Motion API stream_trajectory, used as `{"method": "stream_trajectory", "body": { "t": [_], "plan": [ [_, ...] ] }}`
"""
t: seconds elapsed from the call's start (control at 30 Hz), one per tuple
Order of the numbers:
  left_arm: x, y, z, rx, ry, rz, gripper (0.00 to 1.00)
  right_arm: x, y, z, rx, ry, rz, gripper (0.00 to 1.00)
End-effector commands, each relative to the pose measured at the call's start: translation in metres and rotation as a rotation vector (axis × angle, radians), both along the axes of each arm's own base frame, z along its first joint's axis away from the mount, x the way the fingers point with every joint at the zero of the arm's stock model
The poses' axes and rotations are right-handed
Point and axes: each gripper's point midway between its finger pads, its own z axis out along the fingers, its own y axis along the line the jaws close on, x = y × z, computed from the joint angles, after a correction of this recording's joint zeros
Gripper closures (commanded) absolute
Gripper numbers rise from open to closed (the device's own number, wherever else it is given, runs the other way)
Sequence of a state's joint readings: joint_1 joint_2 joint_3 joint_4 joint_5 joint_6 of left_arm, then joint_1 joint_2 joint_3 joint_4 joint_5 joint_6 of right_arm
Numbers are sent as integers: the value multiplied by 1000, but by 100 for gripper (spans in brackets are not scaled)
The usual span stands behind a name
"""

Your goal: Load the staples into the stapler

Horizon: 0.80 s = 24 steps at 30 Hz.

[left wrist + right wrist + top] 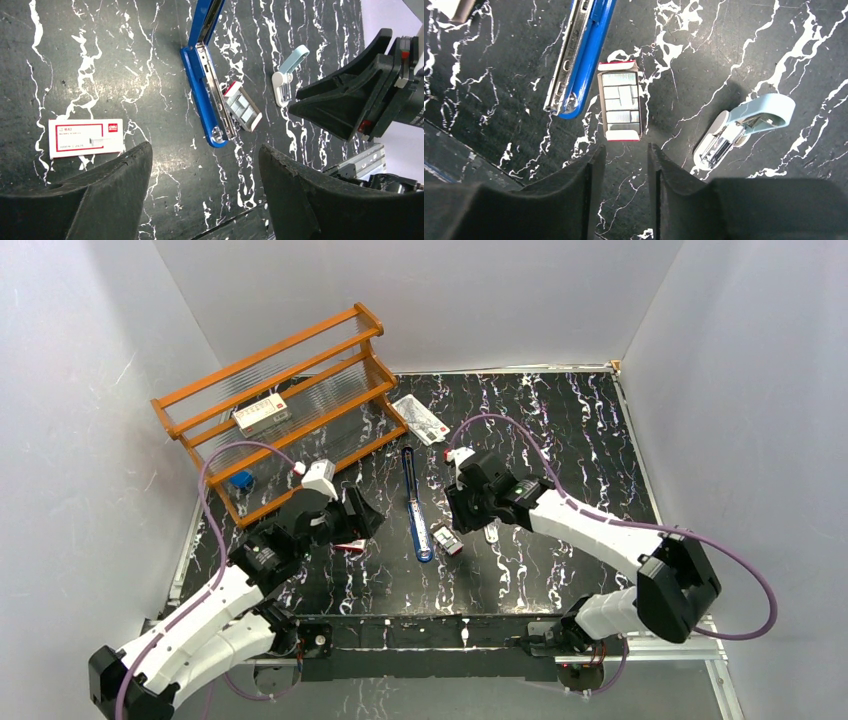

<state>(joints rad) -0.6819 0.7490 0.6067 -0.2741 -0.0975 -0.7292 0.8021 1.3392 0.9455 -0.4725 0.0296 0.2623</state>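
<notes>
The blue stapler lies swung open on the black marbled table, its silvery channel showing. The pale inner tray of staples lies just right of the stapler's near end, with silvery strips inside. The small red-and-white box sleeve lies left of the stapler. My right gripper hovers just short of the tray, open a finger's width and empty. My left gripper is wide open and empty, between sleeve and stapler.
A pale blue staple remover lies right of the tray. An orange wooden rack stands at the back left with a larger red-and-white box on a shelf. A flat white printed packet lies beside the rack.
</notes>
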Motion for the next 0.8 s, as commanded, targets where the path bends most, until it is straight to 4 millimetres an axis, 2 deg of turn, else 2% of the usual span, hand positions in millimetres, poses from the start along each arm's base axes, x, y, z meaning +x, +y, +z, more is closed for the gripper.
{"method": "stream_trajectory", "body": {
  "t": [0.0, 0.17, 0.27, 0.4, 0.5, 0.57, 0.67, 0.77],
  "plan": [
    [0, 9, -13, 40, -2, 19, 25, 9, 11, -10, -10, -27, 70, 59],
    [3, 8, -20, 45, -3, 18, 25, 14, 25, -17, 12, -37, 77, 62],
    [4, 6, -25, 53, 6, 17, 25, 10, 39, -16, 57, -12, 100, 62],
    [7, 4, -32, 76, 19, 4, 25, 11, 47, -22, 46, 0, 107, 63],
    [8, 2, -34, 88, 31, -1, 25, 10, 50, -28, 31, 18, 94, 72],
    [8, 3, -36, 95, 34, 0, 25, 2, 55, -28, 41, 43, 103, 76],
    [7, 6, -38, 96, 33, 15, 25, -21, 64, -23, 108, 108, 137, 76],
    [7, 8, -36, 91, 22, 23, 25, -41, 67, -28, 148, 187, 132, 74]
  ]
}}
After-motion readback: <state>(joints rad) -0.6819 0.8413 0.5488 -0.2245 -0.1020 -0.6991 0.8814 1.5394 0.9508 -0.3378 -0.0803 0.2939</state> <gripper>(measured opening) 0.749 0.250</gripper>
